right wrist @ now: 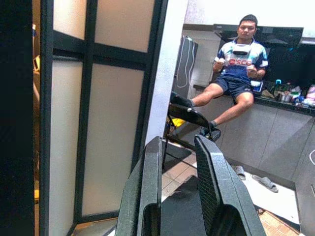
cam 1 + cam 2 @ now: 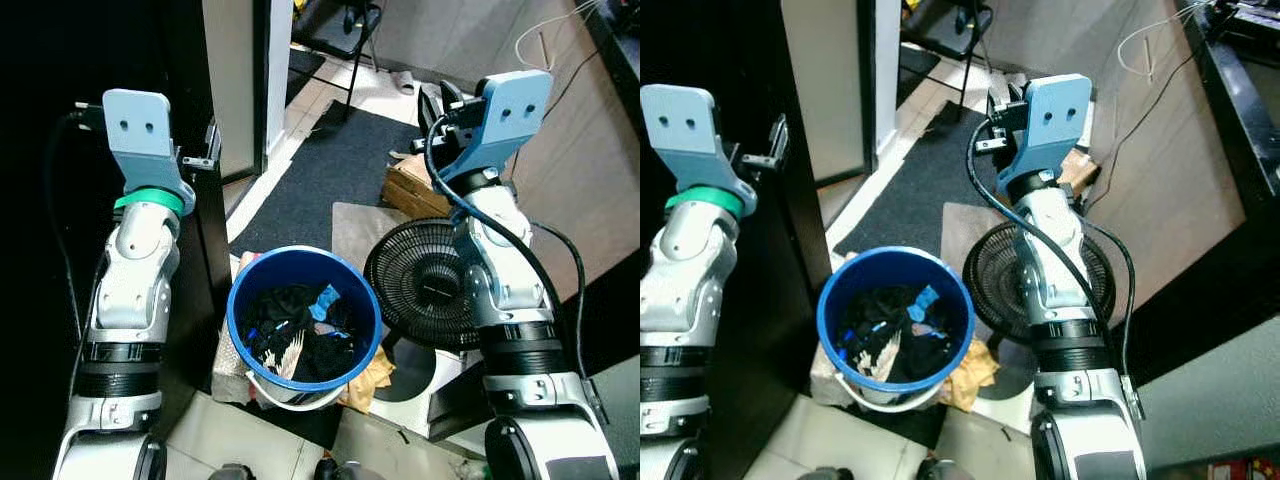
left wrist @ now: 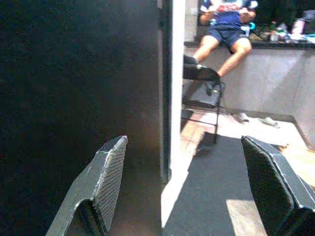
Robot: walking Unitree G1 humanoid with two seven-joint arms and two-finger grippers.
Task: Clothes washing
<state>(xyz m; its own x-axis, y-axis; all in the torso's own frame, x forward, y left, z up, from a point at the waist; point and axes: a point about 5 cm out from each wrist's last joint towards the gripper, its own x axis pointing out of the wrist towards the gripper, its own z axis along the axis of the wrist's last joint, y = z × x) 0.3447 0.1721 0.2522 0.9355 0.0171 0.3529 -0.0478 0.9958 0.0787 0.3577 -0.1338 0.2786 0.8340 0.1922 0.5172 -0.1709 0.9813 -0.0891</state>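
A blue bucket stands on the floor between my two arms, holding dark clothes and a small blue piece. Both arms are raised above and beyond it. My left gripper is open, its fingers spread wide and pointing past a dark door panel toward the room. My right gripper is partly open, with a clear gap and nothing between its fingers. Its blue wrist mount is high above a fan.
A black floor fan stands right of the bucket, next to a dark mat and a cardboard box. A sliding door frame rises on the left. Ahead, a person sits on a counter by a folding chair.
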